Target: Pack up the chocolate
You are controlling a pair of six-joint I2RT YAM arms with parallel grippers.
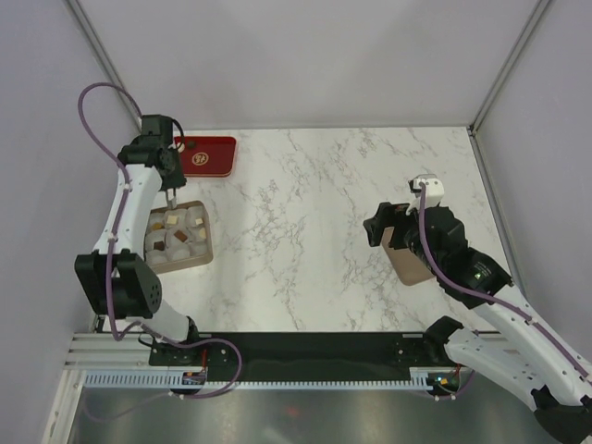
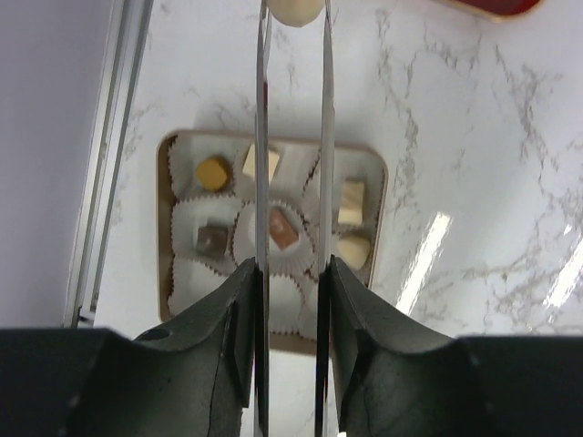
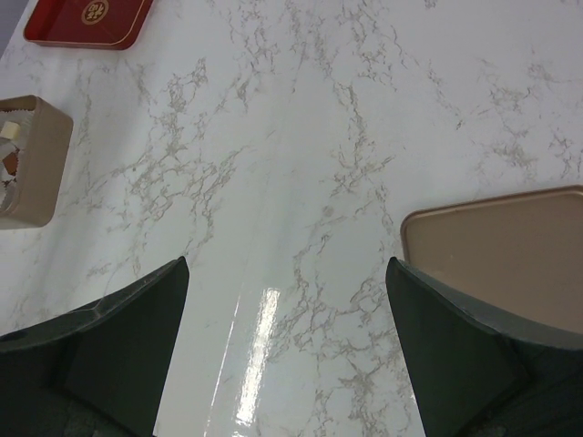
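Chocolate (image 2: pixel 293 8) in left hand (image 2: pixel 292 15); white marble table (image 1: pixel 305 240), pale grey walls (image 1: pixel 324 55).

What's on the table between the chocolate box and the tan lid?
Nothing: bare marble tabletop separates the box from the lid, clearest in the right wrist view.
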